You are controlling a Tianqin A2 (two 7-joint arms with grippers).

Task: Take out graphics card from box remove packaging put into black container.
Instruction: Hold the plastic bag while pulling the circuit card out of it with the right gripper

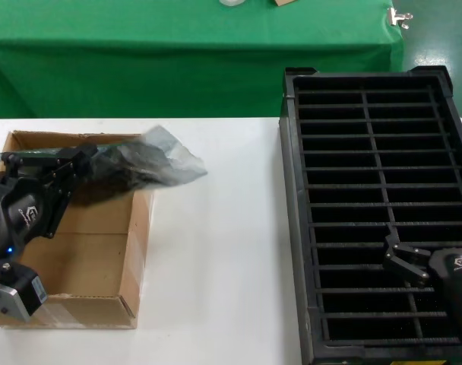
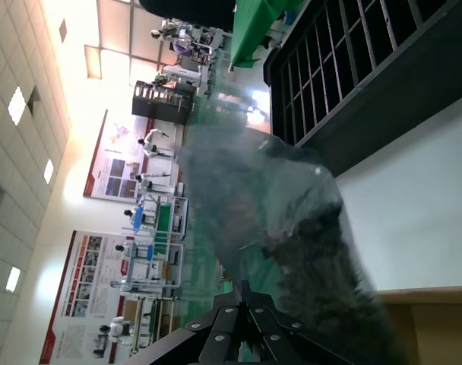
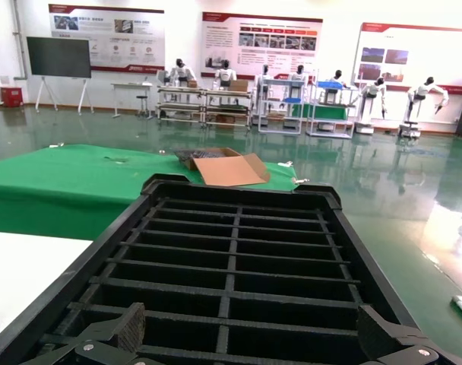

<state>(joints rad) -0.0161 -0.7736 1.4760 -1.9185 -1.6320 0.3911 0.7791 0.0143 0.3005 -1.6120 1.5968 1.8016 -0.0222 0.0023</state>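
Observation:
My left gripper (image 1: 73, 161) hovers over the far part of the brown cardboard box (image 1: 136, 228), shut on one end of the crinkly grey packaging (image 1: 151, 163). The bag sticks out past the box's right wall, above the table. The graphics card shows as a dark shape with a green edge inside the bag (image 1: 121, 173). In the left wrist view the closed fingertips (image 2: 246, 290) pinch the bag (image 2: 292, 228), which fills the middle. My right gripper (image 1: 402, 262) is open over the near part of the black container (image 1: 292, 228), with its two pads (image 3: 131, 327) spread wide above the slots (image 3: 231, 266).
The white table (image 1: 216, 266) lies between the box and the crate. Behind it stands a table with a green cloth (image 1: 140, 68). The crate's slots (image 1: 375, 167) hold nothing that I can see.

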